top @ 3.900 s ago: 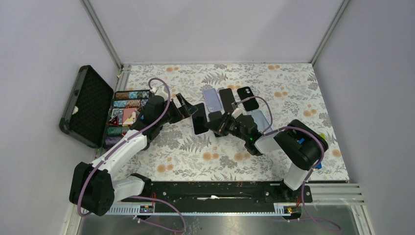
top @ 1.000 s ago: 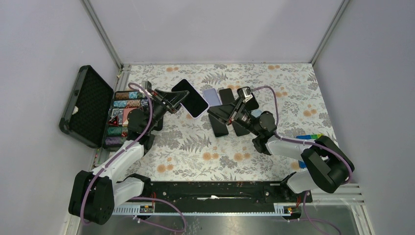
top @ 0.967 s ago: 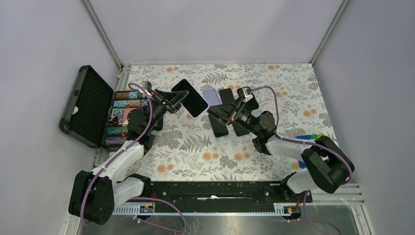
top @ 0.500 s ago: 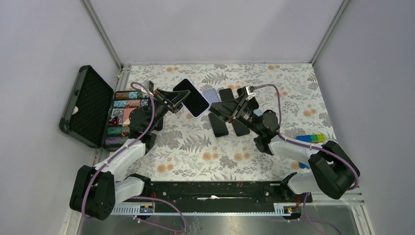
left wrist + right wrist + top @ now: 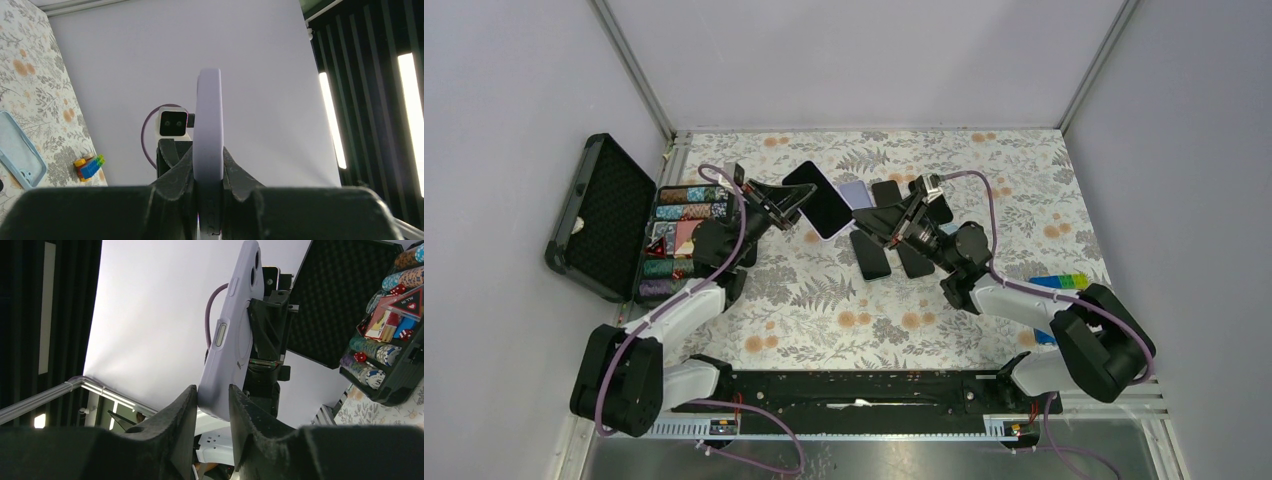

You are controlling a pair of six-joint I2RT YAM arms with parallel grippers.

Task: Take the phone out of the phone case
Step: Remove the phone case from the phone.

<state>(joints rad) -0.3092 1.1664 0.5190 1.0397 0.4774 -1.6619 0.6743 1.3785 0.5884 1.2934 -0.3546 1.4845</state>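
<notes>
Overhead, the table (image 5: 1024,190) shows its widest bare stretch of floral cloth along the near side in front of both arms, with more at the far right corner. The left edge is crowded by an open black box (image 5: 602,215) of poker chips that sits close beside the left arm. Plain grey walls close in the back and both sides. Several loose handsets and covers lie in a cluster beneath and behind the right arm: a lilac one (image 5: 857,192), a black one (image 5: 886,191), two dark ones (image 5: 871,256) nearer the bases, and a pale blue cover (image 5: 17,150). A coloured block (image 5: 1060,281) lies well apart at the right. The phone (image 5: 817,198) is held in the air above the middle of the table, still inside its lilac phone case (image 5: 208,120). Its dark screen is turned up towards the overhead camera, and its long axis runs diagonally from far-left to near-right. The left gripper (image 5: 208,156) is clamped on the case's edge, with a finger pressed to each face. The right gripper (image 5: 212,388) meets the near-right corner — the end opposite the camera bump — with its fingers set narrowly on either side. I cannot tell whether they actually pinch it.
</notes>
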